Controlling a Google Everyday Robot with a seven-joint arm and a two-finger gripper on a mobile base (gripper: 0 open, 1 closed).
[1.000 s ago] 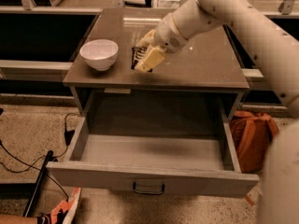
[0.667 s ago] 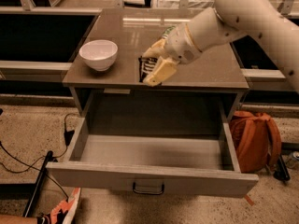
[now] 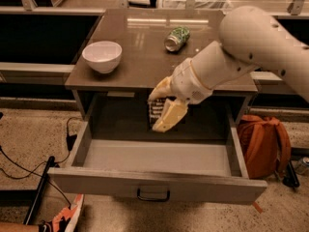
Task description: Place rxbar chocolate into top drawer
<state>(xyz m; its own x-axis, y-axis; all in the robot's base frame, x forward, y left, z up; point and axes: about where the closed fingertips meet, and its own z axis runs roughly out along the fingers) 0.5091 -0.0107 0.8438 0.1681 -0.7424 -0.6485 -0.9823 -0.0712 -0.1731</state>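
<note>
Cream-coloured robot hand [image 3: 162, 106] is clenching the black-wrapped rxbar chocolate [image 3: 155, 113] between its fingers, holding it in the air just in front of the brown surface [image 3: 140, 71] and above the rear of the open grey top drawer [image 3: 145, 180]. A white bowl [image 3: 102, 56] is sitting on the surface, well apart from a green-patterned can [image 3: 177, 37] lying on its side farther back. An orange backpack [image 3: 263, 139] is leaning beside the drawer.

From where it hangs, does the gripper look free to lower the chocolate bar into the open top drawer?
Probably yes: the gripper, shut on the bar, hangs over the open drawer, with nothing between them.
</note>
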